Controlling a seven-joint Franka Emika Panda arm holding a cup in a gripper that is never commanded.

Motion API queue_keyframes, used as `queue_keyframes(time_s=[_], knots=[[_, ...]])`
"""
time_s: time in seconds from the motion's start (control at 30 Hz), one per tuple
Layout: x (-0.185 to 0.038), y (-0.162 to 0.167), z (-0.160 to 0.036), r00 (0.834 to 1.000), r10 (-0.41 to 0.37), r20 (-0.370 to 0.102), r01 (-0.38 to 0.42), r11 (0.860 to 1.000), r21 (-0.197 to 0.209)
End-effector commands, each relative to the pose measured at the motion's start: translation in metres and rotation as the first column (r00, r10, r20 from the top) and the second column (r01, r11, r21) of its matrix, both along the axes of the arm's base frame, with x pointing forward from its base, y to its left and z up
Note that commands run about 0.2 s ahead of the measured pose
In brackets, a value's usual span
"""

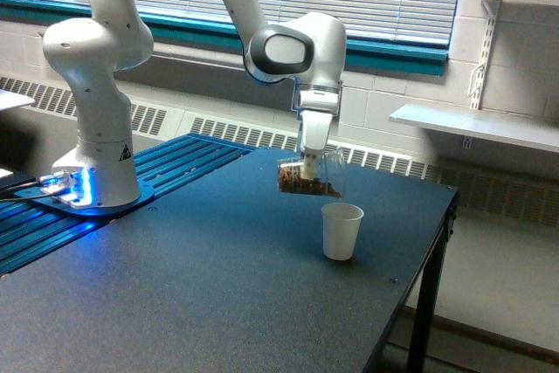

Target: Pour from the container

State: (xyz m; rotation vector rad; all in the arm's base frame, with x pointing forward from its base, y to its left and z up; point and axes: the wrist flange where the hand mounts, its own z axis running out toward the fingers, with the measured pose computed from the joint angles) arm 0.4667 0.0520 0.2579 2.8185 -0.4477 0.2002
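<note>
Dark table point(175, 286), wide, mostly bare. White paper cup point(341, 231) upright toward right edge. Container point(307, 176) tipped near-horizontal, above and just left of cup, brown granules pooled low. Gripper point(309, 163) pinching container mid-wall. Likely light, thin-walled, crushable; gentle side grip best.

One raised view across the table point(218, 286)

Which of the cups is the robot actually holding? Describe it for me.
Follow the big white robot arm down to its gripper above the dark table. There hangs a small clear plastic cup, tipped sideways, with brown grains inside. The opaque white paper cup stands upright on the table below.
</note>
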Motion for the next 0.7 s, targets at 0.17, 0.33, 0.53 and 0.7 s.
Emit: queue_keyframes(time_s=[0.17, 0.33, 0.53, 0.7], knots=[[0.0064, 0.0046, 0.0026, 1.000, -0.003, -0.008, 0.002, 0.999, -0.049], [0.0080, 0.0038, 0.0022, 1.000, -0.006, -0.012, 0.006, 0.998, -0.062], [0.0085, 0.0039, 0.0010, 1.000, -0.008, -0.018, 0.007, 0.997, -0.079], [0.0089, 0.0047, 0.0002, 1.000, -0.010, -0.023, 0.008, 0.996, -0.091]])
